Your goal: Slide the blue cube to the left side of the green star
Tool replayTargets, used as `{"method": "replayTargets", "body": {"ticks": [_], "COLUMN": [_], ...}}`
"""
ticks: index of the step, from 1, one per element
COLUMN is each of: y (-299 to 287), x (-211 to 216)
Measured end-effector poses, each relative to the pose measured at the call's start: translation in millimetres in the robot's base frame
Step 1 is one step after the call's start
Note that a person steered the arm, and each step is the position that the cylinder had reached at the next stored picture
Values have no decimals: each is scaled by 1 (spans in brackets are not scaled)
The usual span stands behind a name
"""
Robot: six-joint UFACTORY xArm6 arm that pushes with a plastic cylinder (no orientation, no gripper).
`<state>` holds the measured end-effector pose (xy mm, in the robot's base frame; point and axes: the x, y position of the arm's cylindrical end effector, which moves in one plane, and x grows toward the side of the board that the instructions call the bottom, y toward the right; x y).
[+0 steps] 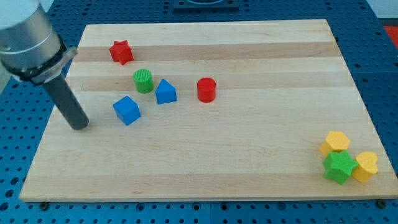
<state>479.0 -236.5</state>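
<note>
Just right of my tip (79, 126) lies the blue cube (127, 110).

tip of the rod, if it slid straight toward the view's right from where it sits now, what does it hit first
Probably the blue cube, just right of my tip and slightly higher in the view; depth is unclear, so it might only clip the cube's lower edge.

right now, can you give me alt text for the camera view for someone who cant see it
My tip rests on a wooden board just to the view's left of the blue cube, not touching it. The green star sits far off at the bottom right between two yellow blocks. A red star, green cylinder, blue triangular block and red cylinder lie nearby.
</note>
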Motion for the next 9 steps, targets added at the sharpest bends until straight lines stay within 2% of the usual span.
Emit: {"method": "replayTargets", "body": {"ticks": [2, 3, 5, 8, 9], "y": [71, 87, 97, 213, 219], "x": [-37, -25, 33, 56, 72]}}
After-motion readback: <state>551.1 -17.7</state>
